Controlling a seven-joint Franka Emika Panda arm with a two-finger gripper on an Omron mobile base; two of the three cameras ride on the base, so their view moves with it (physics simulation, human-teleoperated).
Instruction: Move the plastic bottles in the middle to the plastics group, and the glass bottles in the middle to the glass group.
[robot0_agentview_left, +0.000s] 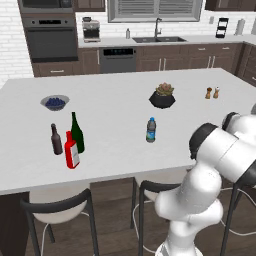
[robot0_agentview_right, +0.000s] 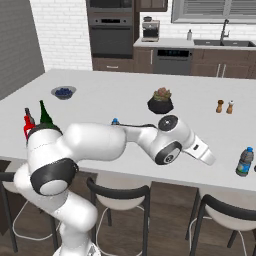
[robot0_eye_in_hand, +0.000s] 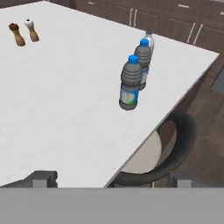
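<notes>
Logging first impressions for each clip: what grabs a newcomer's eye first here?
The big white arm stretching across the island counter. Next, the red bottle standing beside the green wine bottle and brown bottle near the counter's left front edge. In the hand view, a row of blue-capped water bottles stands by the counter's edge.

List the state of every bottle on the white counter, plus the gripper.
Red flat-sided bottle with white label: upright, capped, beside the glass group.
Tall dark green wine bottle: upright.
Short dark brown bottle: upright.
Blue-labelled clear plastic bottle: upright, capped, alone mid-counter.
Row of three small plastic bottles: upright, capped, near the counter edge.
Gripper: open, empty.
</notes>
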